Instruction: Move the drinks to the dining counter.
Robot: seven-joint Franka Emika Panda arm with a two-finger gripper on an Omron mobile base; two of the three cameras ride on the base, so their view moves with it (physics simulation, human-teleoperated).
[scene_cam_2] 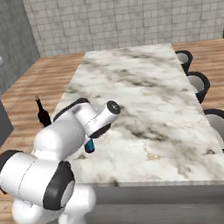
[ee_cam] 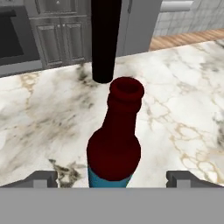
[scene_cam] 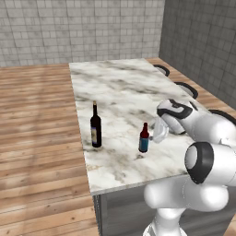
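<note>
The small bottle (ee_cam: 114,140) stands upright on the dining counter (scene_cam: 120,87), near its front edge, with the wine bottle (scene_cam: 96,126) well apart to its left. The gripper (ee_cam: 113,177) sits spread wide, one finger (ee_cam: 41,179) on each side of the small bottle, touching nothing. Judged: glass, rigid, smooth, breakable, fairly light. Best hold is the straight labelled body, not the tapering neck.

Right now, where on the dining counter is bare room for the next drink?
The dining counter lies bare from the bottles to its far end, and along the stool side. Crowded: the near corner, with wine bottle, small bottle and open end effector.
</note>
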